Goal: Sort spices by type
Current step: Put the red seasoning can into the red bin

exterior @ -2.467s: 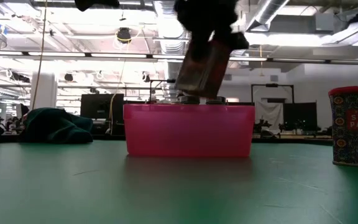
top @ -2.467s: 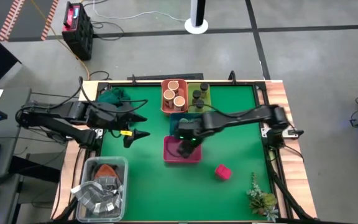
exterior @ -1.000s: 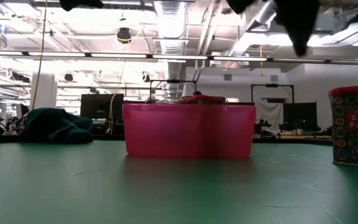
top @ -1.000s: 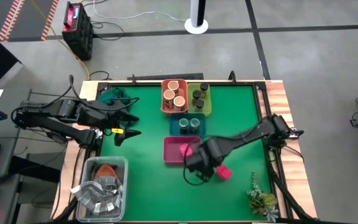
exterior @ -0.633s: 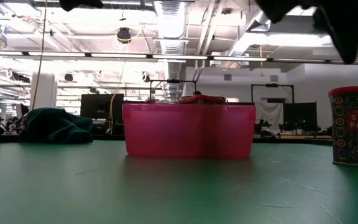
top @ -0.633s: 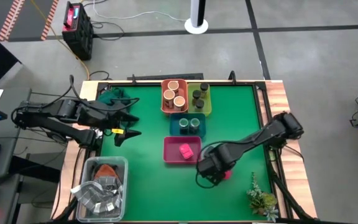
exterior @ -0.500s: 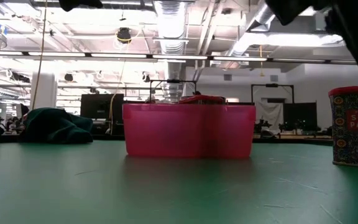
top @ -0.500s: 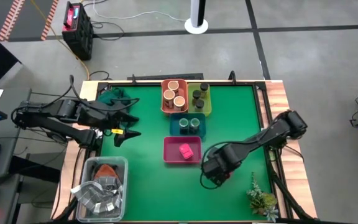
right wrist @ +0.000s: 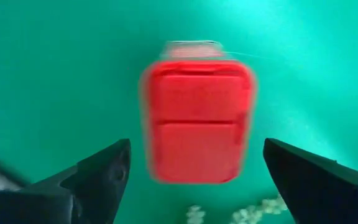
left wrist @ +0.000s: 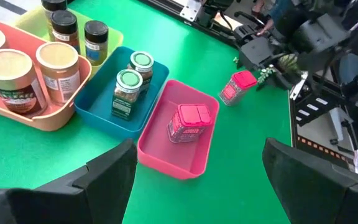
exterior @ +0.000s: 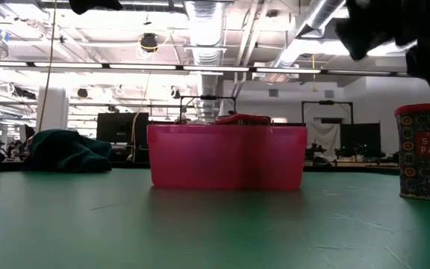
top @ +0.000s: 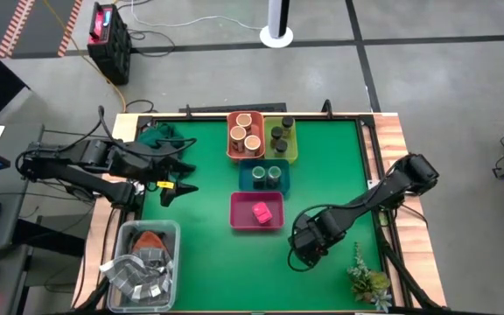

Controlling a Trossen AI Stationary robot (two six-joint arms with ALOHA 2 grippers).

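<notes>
One pink block (right wrist: 197, 118) stands upright on the green mat (top: 208, 254), near the right front; its tin side shows in the low view (exterior: 426, 149). My right gripper (right wrist: 196, 148) hangs above it, pointing down, open, a finger on either side and touching nothing. In the high view the gripper (top: 309, 242) hides this block. Another pink block (left wrist: 191, 121) lies in the pink tray (top: 240, 222). My left gripper (left wrist: 197, 155) waits open at the table's left (top: 178, 179).
At the back stand an orange tray with tan-topped jars (top: 245, 136), a yellow-green tray with dark jars (top: 279, 136) and a teal tray with green-lidded jars (top: 265, 175). A plant sprig (top: 366, 278) lies front right, a clear bin (top: 143, 262) front left, a dark cloth (top: 156, 136) back left.
My right gripper has gone from over the pink tray toward the table's right and near edges, and now stands over the loose pink block. That block has stayed where it was.
</notes>
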